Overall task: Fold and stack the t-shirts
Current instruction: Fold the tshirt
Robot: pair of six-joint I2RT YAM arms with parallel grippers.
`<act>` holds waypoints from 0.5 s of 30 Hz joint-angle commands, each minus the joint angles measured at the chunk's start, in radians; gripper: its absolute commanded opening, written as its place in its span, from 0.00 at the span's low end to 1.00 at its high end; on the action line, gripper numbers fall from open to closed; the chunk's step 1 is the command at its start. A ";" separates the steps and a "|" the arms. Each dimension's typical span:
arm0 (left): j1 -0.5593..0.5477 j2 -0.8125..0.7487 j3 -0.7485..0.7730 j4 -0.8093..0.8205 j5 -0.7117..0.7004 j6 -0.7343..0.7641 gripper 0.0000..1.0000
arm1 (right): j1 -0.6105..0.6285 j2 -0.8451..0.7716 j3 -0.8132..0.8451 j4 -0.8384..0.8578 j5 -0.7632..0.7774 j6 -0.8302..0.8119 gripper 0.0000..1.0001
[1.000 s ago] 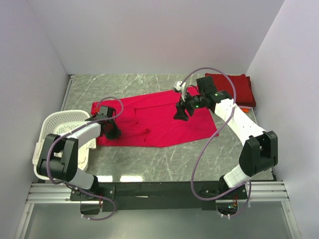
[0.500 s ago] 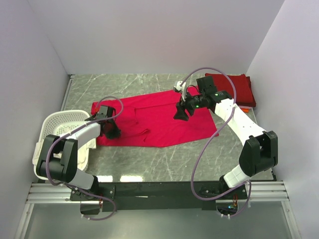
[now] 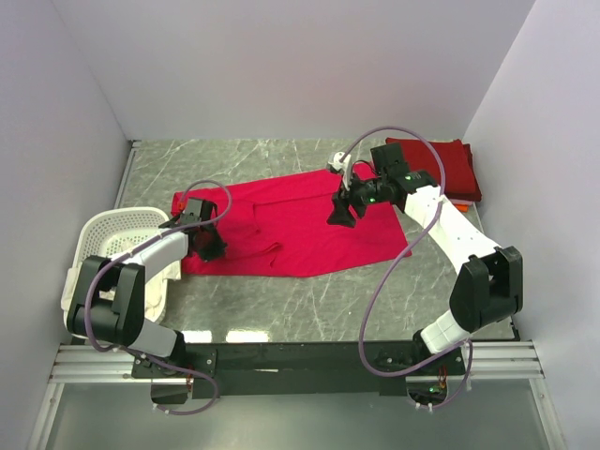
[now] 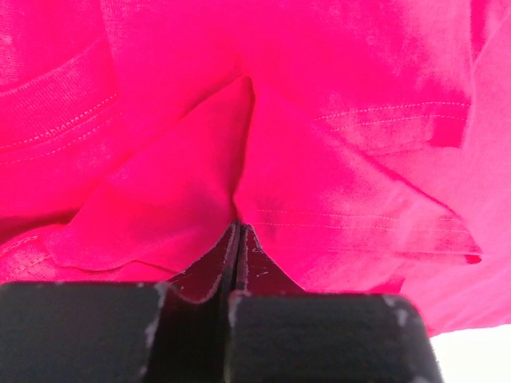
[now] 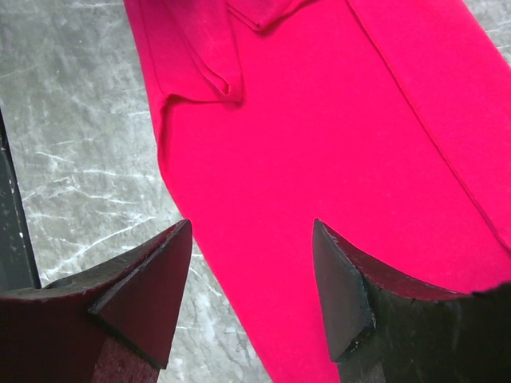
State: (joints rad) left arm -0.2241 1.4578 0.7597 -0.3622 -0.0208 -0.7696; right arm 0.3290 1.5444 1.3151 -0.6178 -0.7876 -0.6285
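Left jaws pinch one crimson t-shirt (image 3: 292,230); right jaws gape above it; one folded maroon t-shirt (image 3: 436,167) lies apart.

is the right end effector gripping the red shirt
No, the right end effector hangs open over the crimson t-shirt, with bare cloth showing between its spread fingers.

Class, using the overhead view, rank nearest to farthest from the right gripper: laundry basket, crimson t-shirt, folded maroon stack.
1. crimson t-shirt, beneath the right gripper.
2. folded maroon stack, far right corner.
3. laundry basket, left edge.
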 commanded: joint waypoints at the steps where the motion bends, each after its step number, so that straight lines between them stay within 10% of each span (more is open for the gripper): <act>1: -0.004 -0.007 0.021 0.032 0.028 0.013 0.00 | -0.011 -0.006 0.003 -0.008 -0.016 -0.020 0.69; 15: 0.005 -0.217 -0.040 0.077 0.150 -0.005 0.00 | -0.229 -0.219 -0.287 -0.161 0.266 -0.577 0.88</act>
State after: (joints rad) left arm -0.2237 1.2751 0.7448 -0.3199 0.0776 -0.7719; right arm 0.2054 1.4216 1.1114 -0.7322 -0.5919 -0.9562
